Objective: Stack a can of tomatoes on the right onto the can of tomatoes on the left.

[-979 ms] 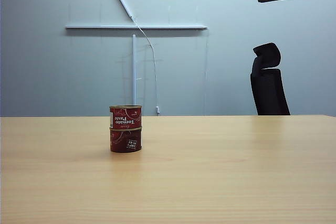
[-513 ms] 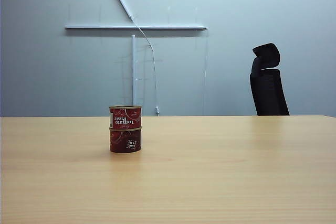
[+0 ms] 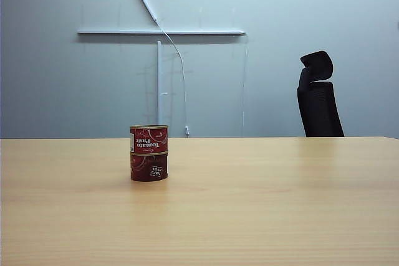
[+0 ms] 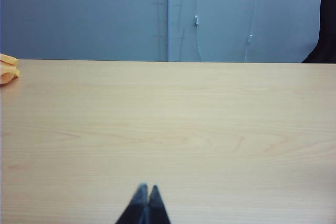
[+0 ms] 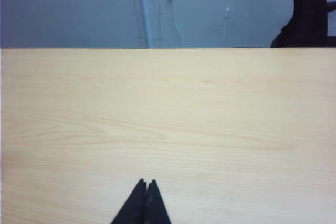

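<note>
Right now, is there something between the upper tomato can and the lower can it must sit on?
No. The upper can already sits directly on the lower can. The left gripper and right gripper are shut over bare table.

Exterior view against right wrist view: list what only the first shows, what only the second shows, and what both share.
Only the exterior view shows the two tomato cans: the upper can stacked on the lower can, left of the table's middle. Only the right wrist view shows the right gripper, jaws shut and empty, above bare wood. Both show the wooden table, the grey wall and the black chair.
</note>
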Available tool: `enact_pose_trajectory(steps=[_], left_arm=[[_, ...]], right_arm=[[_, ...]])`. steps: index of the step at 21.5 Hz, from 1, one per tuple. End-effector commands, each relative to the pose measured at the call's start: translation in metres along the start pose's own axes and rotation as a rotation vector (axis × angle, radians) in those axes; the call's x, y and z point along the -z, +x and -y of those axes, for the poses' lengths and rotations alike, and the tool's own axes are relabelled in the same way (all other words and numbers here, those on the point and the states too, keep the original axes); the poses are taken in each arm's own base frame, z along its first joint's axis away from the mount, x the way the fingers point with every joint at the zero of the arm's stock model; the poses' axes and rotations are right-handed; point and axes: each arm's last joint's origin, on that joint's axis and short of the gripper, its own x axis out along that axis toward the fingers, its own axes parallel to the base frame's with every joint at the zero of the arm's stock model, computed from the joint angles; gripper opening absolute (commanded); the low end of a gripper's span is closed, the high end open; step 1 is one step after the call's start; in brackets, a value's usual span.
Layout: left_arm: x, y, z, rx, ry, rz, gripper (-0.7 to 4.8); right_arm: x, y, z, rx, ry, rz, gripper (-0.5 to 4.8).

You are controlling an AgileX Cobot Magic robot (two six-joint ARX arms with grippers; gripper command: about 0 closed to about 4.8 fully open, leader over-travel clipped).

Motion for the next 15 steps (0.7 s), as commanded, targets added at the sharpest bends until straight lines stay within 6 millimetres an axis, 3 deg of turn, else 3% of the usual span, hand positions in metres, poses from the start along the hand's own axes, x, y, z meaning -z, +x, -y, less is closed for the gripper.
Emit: enact_pose_trajectory(steps=[1,6,15], left_arm=[[-0.002,0.000,0.000,0.003,0.001,0.011,-0.04],[-0.002,0.000,0.000,0.003,0.001,0.012,-0.04],[-0.002,0.000,0.000,0.003,0.001,0.012,-0.04]], right_arm=[[0.008,-0.010,0.009,-0.046,0.013,0.066,-0.05],[0.023,-0.025,0.023,0.009,0.008,0.153,-0.05],[0.043,-0.026,0.026,0.066,0.013,0.171,-0.05]])
